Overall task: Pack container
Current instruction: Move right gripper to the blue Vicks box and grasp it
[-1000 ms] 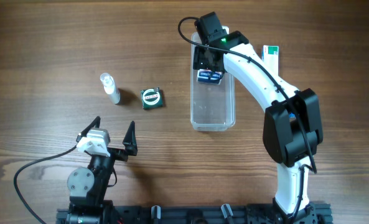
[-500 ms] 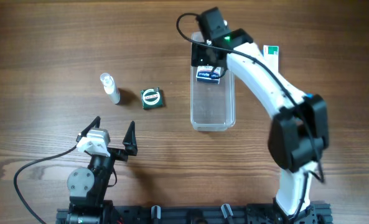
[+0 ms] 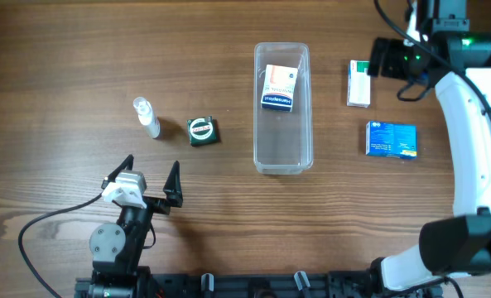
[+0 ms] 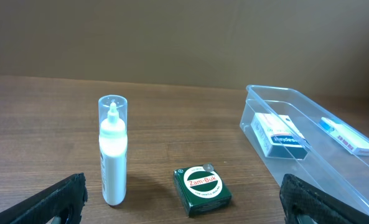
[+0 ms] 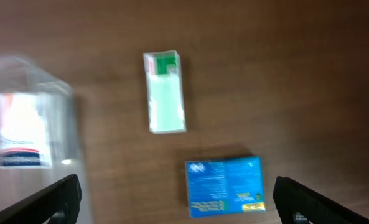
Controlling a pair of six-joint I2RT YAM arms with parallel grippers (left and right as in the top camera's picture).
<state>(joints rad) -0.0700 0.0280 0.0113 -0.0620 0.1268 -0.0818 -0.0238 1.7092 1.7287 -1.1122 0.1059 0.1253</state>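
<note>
The container (image 3: 282, 145) is a long clear tub in the table's middle. A white, orange and blue box (image 3: 280, 87) lies in its far half, also in the left wrist view (image 4: 281, 136). My right gripper (image 3: 387, 60) is open and empty, held high at the far right. In the right wrist view it (image 5: 179, 214) hangs over a green-and-white box (image 5: 165, 93) and a blue box (image 5: 225, 187), with the container (image 5: 60, 134) at the left. My left gripper (image 3: 149, 175) is open and empty near the front edge.
A small white bottle (image 3: 147, 117) stands left of the container, next to a green Zam-Buk tin (image 3: 202, 131); both show in the left wrist view, bottle (image 4: 112, 149) and tin (image 4: 203, 188). The green-and-white box (image 3: 359, 83) and blue box (image 3: 391, 138) lie right of the container.
My right gripper has let go of the white, orange and blue box inside the container and swung up and right over the two boxes. The left arm has not moved.
</note>
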